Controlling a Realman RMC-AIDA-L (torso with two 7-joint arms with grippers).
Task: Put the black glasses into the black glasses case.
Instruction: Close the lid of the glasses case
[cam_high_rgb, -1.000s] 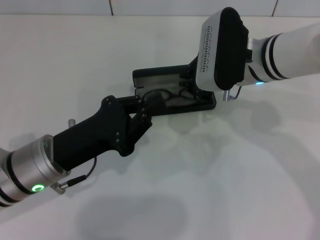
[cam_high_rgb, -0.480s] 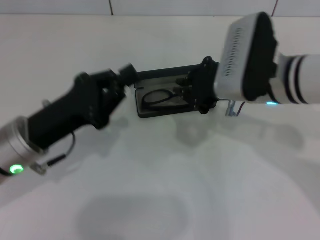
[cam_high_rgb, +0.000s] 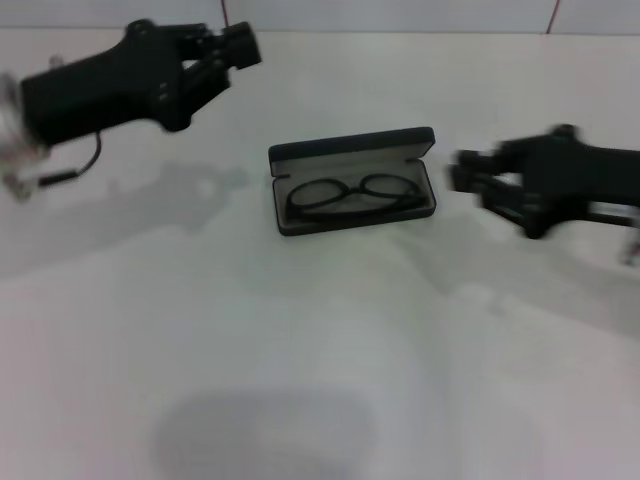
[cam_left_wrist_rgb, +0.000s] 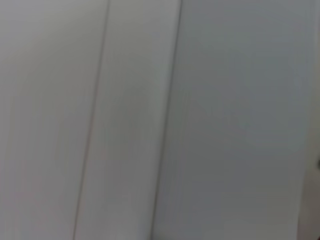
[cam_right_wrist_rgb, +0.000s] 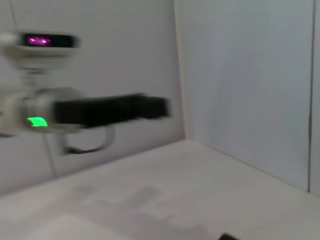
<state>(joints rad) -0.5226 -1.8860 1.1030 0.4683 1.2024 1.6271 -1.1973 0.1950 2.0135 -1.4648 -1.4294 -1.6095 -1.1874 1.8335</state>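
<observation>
Item 1: the black glasses case. It lies open on the white bench, near the middle of the head view. Its lid stands up along the far side and the grey-lined tray faces upward.

Item 2: the black glasses. They lie inside the tray of the case, both oval lenses side by side along its length. The frame sits wholly within the rim.

Item 3: my left end effector. It hangs above the far left part of the bench, well apart from the case, pointing toward the right. It carries nothing. Its fingers are nearly closed. The right wrist view shows this arm stretched out in front of a pale wall.

Item 4: my right end effector. It hangs to the right of the case, near it but not touching, pointing toward it. It carries nothing. The blur hides how wide its fingers stand.

Item 5: the left wrist view shows only pale wall panels.
</observation>
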